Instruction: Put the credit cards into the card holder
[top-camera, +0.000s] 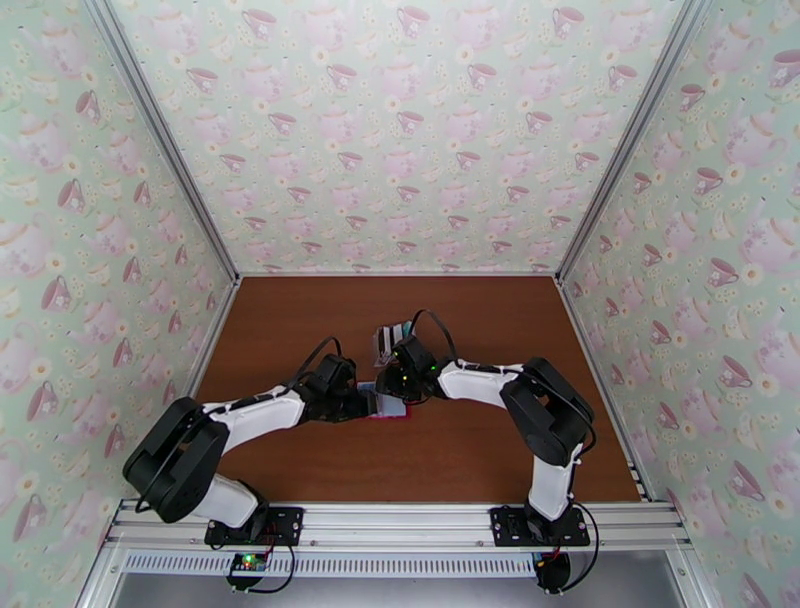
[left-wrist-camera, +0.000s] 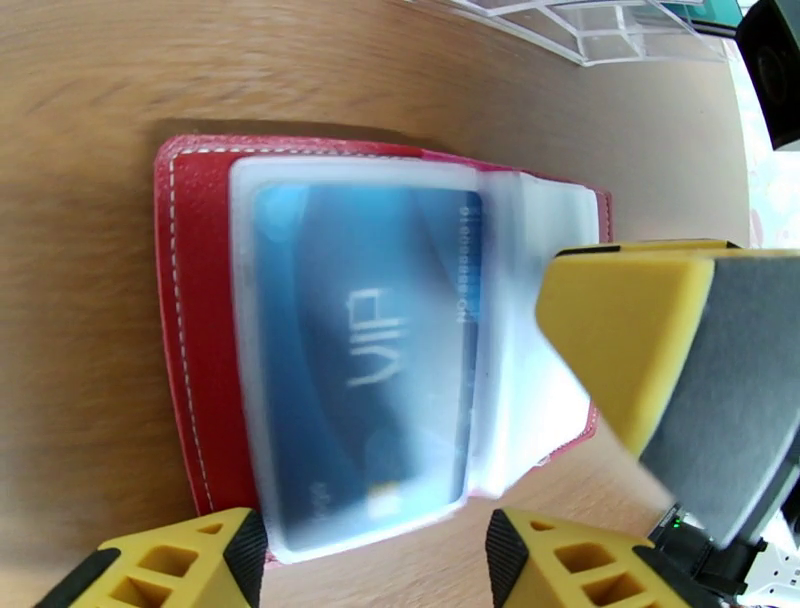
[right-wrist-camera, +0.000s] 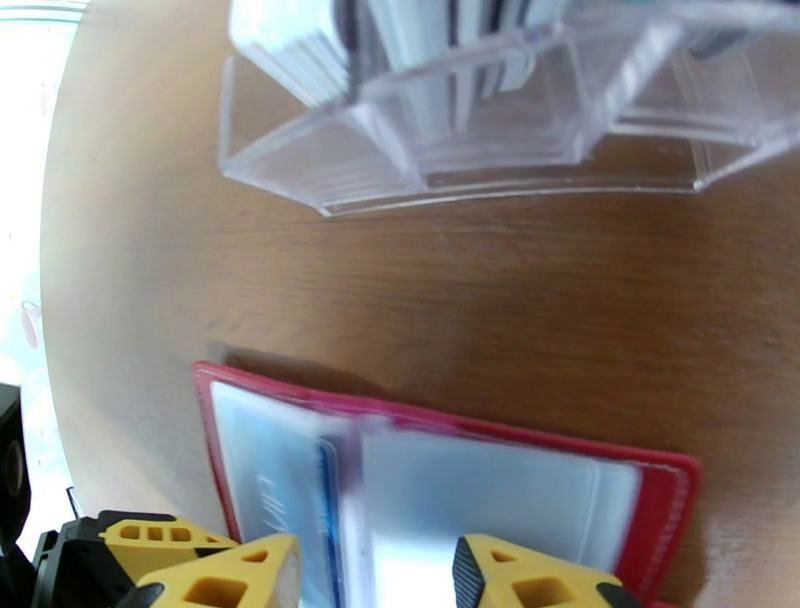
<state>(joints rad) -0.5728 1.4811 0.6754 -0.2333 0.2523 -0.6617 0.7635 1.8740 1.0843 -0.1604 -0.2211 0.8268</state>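
Open wallet (left-wrist-camera: 190, 300) sits mid-frame on the desk (left-wrist-camera: 80, 150), blue card (left-wrist-camera: 370, 350) in its left-hand sleeve (left-wrist-camera: 350, 185); left fingers (left-wrist-camera: 180, 565) spread off its lower edge, right fingers (right-wrist-camera: 520, 580) apart, straddling a loose sleeve (right-wrist-camera: 400, 500). Risk: that loose sleeve flops over and blocks the next pocket.

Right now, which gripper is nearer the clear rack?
Right. The right gripper hovers at the wallet, rack just ahead; the left gripper sits across the wallet from the rack.
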